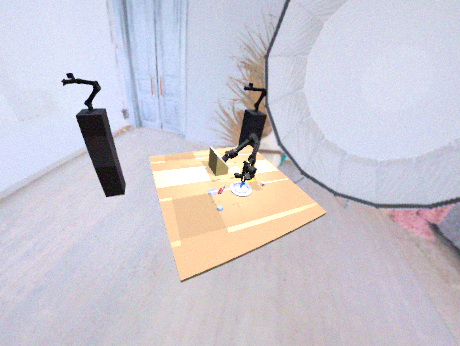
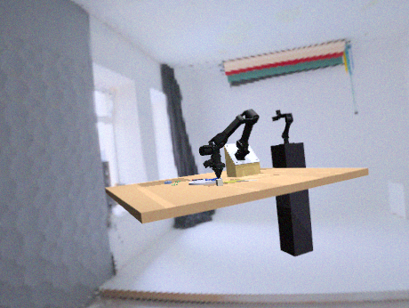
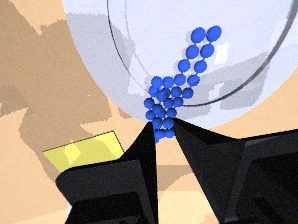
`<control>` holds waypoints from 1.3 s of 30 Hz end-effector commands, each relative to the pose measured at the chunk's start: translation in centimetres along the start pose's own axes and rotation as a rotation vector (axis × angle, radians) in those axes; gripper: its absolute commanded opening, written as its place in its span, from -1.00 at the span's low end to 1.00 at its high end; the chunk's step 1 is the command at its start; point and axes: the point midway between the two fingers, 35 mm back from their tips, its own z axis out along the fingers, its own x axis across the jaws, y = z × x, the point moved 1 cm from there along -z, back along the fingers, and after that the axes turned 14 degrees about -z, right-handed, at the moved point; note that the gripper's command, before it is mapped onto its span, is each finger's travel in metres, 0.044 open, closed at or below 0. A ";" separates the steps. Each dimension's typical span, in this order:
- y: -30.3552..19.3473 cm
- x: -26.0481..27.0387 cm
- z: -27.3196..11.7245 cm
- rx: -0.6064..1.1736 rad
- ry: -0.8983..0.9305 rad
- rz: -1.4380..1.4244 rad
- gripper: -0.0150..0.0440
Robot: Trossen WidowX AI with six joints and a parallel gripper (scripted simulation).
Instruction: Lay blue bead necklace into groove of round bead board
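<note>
A flat yellow square sheet (image 3: 86, 151) lies on the wooden counter (image 1: 200, 215) (image 2: 267, 189) (image 3: 30, 165). Near a wedge-shaped tan block with a pale sloping face (image 1: 217, 163) (image 2: 243, 169), a small red item (image 1: 220, 190) lies apart.

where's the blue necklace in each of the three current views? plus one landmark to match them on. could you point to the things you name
Top: small blue patch right of centre, just under the gripper (image 1: 243, 183) (image 2: 218, 177) (image 3: 164, 125).
Exterior: thin blue streak just below centre, at the fingertips.
Wrist: blue bead necklace (image 3: 192, 51), centre to upper right, bunched near the fingertips.
Shared landmark: pale round board (image 1: 234, 192) (image 2: 196, 182) (image 3: 90, 55).
</note>
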 end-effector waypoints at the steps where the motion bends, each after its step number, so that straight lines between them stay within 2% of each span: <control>1: 0.0 0.0 -0.4 -0.001 -0.003 -0.001 -0.49; 9: 0.0 -0.1 -2.5 -0.001 -0.007 0.003 -0.49; 30: 5.5 -2.2 -2.6 -0.003 -0.008 0.000 -0.49; 39: 5.7 -2.3 -1.7 -0.003 -0.008 0.000 -0.49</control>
